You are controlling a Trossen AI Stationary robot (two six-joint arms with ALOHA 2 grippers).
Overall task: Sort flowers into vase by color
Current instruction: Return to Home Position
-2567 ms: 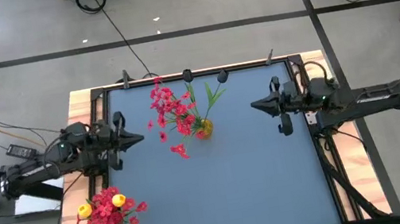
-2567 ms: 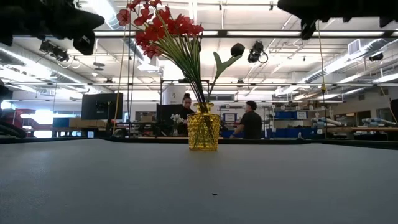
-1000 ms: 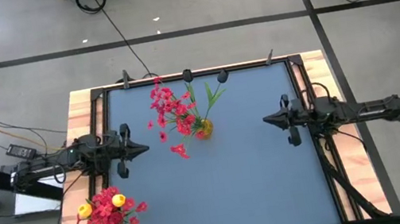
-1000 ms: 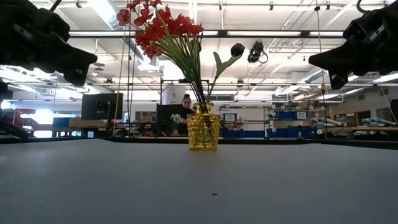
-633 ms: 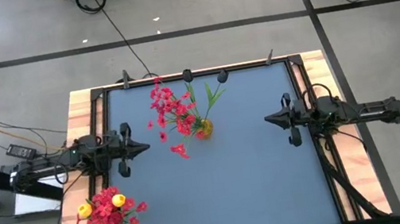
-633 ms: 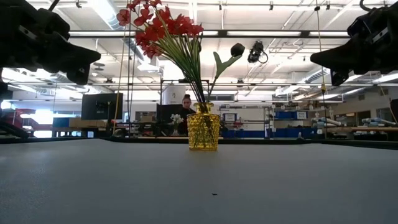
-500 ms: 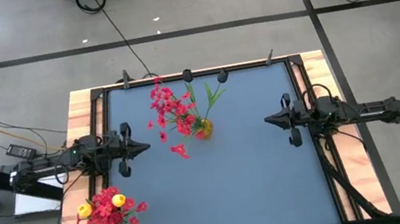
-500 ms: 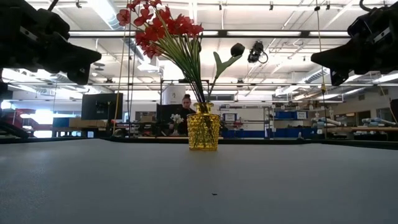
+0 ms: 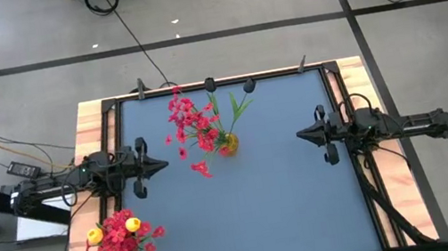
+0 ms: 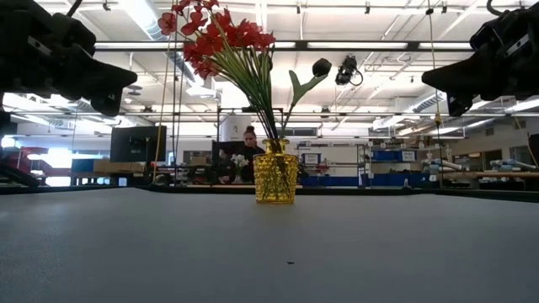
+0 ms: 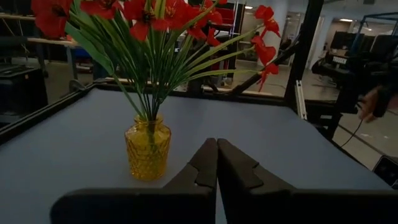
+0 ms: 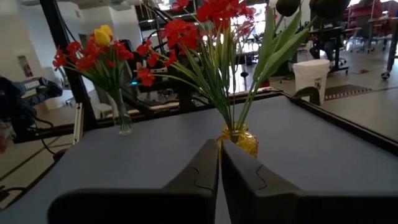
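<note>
- We see the left end effector (image 9: 161, 164) at the worktop's (image 9: 264, 209) left edge, fingers pinched together, holding nothing.
- Right end effector (image 9: 301, 135) sits opposite, same deal.
- Red flowers (image 9: 192, 123) stand in the yellow vase (image 9: 228, 145); yellow tulips (image 9: 132, 224) are at the left arm's corner.

The right claw (image 12: 219, 144), its two dark fingers pressed together, faces an amber dimpled glass vase (image 12: 244, 140) of red blossoms (image 12: 219, 11) and dark buds (image 12: 287, 6) on the blue-grey tabletop (image 12: 155, 155). At the far edge, a clear glass vase (image 12: 125, 121) holds red flowers (image 12: 87, 59) and yellow tulips (image 12: 102, 34).
</note>
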